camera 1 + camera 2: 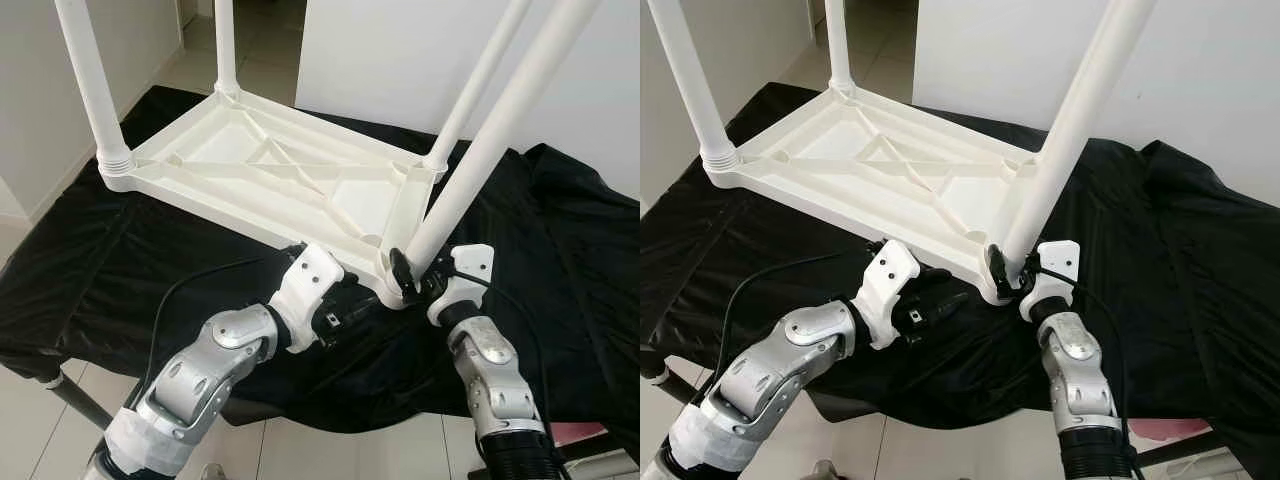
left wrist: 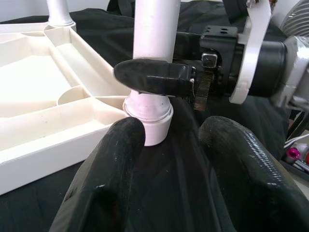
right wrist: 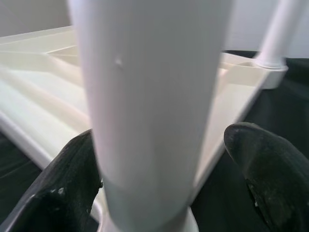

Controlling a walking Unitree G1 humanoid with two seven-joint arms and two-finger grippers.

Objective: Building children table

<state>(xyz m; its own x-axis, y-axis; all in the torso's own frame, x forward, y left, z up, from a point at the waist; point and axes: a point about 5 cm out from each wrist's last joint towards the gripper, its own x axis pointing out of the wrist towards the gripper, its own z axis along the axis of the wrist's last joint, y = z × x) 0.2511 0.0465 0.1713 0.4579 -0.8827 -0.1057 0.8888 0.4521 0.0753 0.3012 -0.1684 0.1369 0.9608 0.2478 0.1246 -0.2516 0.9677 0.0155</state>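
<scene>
A white plastic children's table (image 1: pixel 215 175) lies upside down on a black cloth, its legs pointing up. My right gripper (image 1: pixel 418 278) is open around the base of the near right leg (image 1: pixel 500 130), just above its corner socket (image 2: pixel 148 118). In the right wrist view one finger (image 3: pixel 63 188) touches that leg (image 3: pixel 149 106), while the other finger (image 3: pixel 270 169) stands a little off it. My left gripper (image 2: pixel 169 159) is open and empty, low over the cloth beside the same corner, with its fingers (image 1: pixel 345 310) pointing at the socket.
The black cloth (image 1: pixel 580 260) covers a low bench with a white tiled floor (image 1: pixel 45 420) around it. Three other legs (image 1: pixel 90 80) stand upright at the far and left corners. A black cable (image 1: pixel 185 285) runs along my left arm. A white wall stands behind.
</scene>
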